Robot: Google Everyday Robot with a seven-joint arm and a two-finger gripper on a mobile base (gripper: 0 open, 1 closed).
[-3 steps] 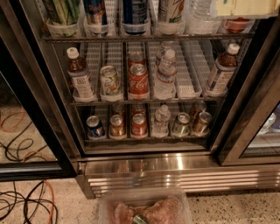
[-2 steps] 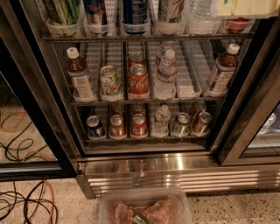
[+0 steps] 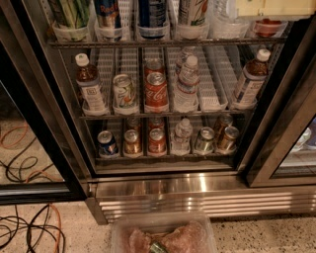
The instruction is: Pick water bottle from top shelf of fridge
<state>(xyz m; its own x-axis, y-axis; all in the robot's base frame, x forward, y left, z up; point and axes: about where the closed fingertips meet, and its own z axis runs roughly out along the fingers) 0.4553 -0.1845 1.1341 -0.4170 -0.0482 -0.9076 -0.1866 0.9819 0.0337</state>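
The fridge fills the camera view, its shelves exposed between black frames. Its top shelf runs across the upper edge of the view. On that shelf, right of the tall cans, stands the water bottle, clear and ribbed, with only its lower part showing. A cream flat-edged shape covers the top right corner just beside and above the bottle; what it is cannot be told. Nothing else that could be my gripper appears anywhere in this view.
Left of the water bottle stand a white can, a dark blue can and another can. The lower racks hold small labelled bottles and cans. A clear tub with pinkish contents lies on the floor in front. Cables lie at left.
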